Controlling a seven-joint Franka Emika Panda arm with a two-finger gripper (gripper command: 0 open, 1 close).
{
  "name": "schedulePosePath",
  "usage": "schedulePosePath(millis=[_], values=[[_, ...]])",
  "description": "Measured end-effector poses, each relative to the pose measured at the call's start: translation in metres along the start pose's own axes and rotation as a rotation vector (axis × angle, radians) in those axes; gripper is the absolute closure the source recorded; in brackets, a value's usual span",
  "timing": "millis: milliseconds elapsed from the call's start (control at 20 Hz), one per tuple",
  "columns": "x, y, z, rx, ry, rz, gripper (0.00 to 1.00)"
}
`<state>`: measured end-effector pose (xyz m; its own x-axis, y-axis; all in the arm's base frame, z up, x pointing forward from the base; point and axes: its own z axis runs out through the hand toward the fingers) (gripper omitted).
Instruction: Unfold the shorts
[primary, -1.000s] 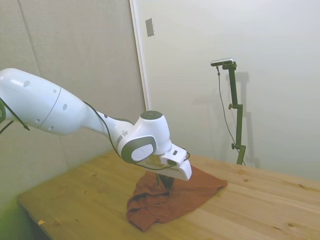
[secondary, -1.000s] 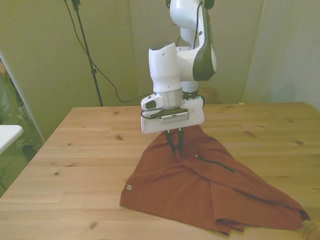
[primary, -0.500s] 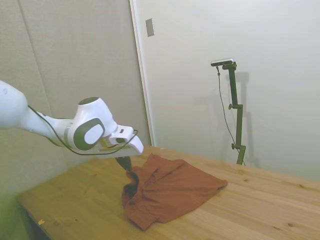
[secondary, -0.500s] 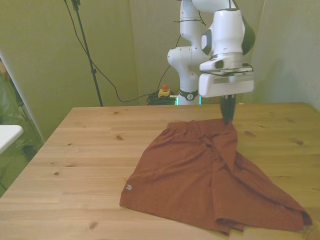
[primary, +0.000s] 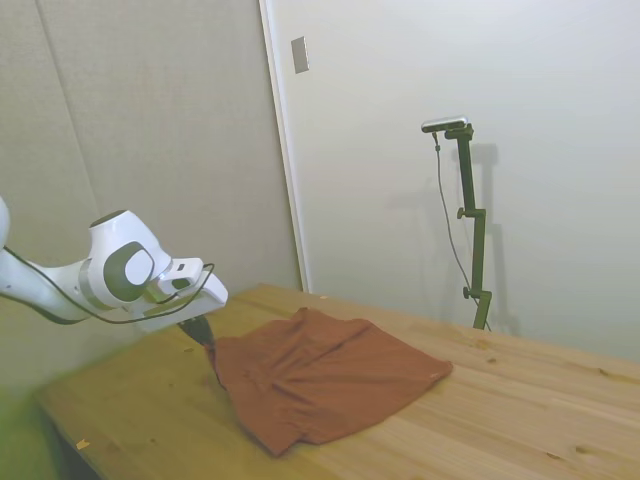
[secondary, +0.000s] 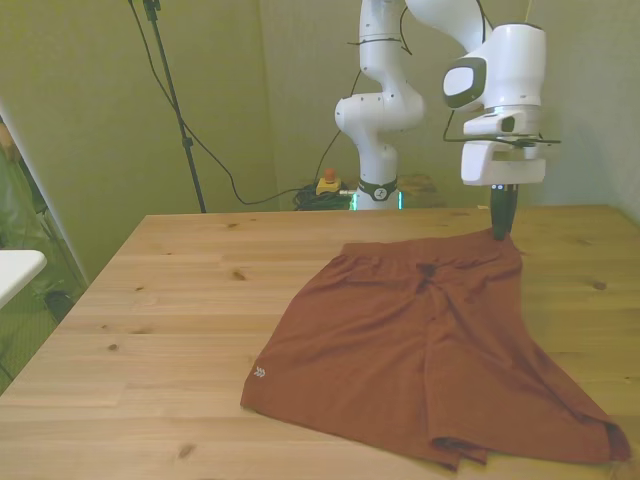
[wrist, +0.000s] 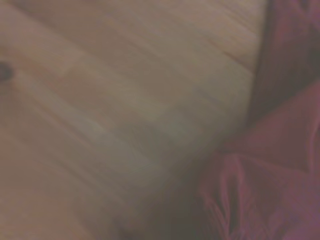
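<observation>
The rust-orange shorts (secondary: 410, 340) lie spread across the wooden table (secondary: 180, 300), waistband toward the far edge and a small white logo near the front hem. In the side view the shorts (primary: 320, 380) stretch out from the arm. My gripper (secondary: 500, 232) is shut on the waistband corner at the front view's right, lifting it slightly off the table. The side view has the gripper (primary: 205, 338) pinching that same corner. Blurred red cloth (wrist: 270, 175) fills one side of the wrist view, over bare wood.
A black tripod (secondary: 175, 100) with a trailing cable stands beyond the table at the front view's left. The robot base (secondary: 378, 120) rises behind the far edge. A white surface (secondary: 15, 270) pokes in at the left border.
The gripper has pulled the waistband corner from the shorts' middle out to the front view's right. The bunched cloth has opened and now lies much flatter and wider.
</observation>
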<state>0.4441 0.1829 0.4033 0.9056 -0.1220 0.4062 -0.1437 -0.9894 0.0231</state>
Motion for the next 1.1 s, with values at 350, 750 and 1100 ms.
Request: schedulePosePath(millis=[350,750,1100], values=[[-0.045,-0.012,0.021,-0.071,-0.056,-0.114,0.0],[-0.049,-0.007,0.027,-0.077,-0.07,-0.109,0.0],[-0.052,-0.014,0.015,-0.066,-0.052,-0.119,0.0]])
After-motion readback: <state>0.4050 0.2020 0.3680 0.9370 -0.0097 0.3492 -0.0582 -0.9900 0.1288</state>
